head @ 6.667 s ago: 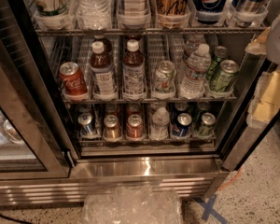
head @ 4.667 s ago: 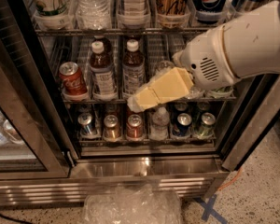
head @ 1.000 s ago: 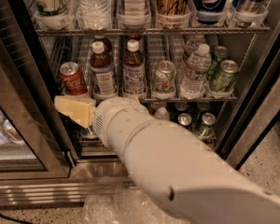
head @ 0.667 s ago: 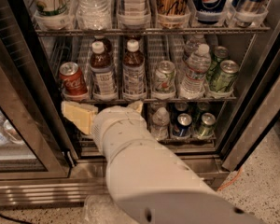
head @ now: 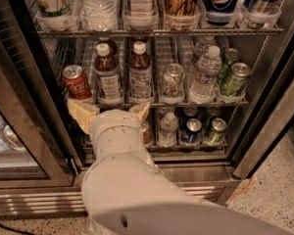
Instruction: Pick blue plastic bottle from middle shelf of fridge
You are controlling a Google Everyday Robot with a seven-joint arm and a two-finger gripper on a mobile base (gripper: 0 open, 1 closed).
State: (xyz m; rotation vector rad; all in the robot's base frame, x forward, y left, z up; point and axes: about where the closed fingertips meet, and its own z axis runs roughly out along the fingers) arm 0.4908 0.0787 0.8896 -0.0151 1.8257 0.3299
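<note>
The blue plastic bottle [head: 107, 74] stands upright at the front of the middle shelf [head: 186, 103], second lane from the left. It holds brown drink and has a white cap and a bluish-grey label. Its twin [head: 140, 71] with a whiter label stands just to its right. My gripper [head: 111, 112] is open. It sits just below the shelf's front edge, under these two bottles. One pale yellow finger [head: 82, 114] is at the left and the other [head: 140, 110] at the right. My white arm [head: 122, 180] hides part of the lower shelf. The fridge [head: 264, 126] stands open.
On the middle shelf are a red cola can [head: 76, 81] at the left, a green-white can [head: 173, 80], a clear water bottle [head: 206, 72] and green cans [head: 235, 79]. Cans fill the lower shelf [head: 192, 130]. Trays of drinks sit above [head: 139, 9]. The glass door [head: 14, 146] is at the left.
My arm has pushed forward and to the left. The gripper now sits centred under the two brown bottles with both fingers showing, spread apart. The drinks have not moved.
</note>
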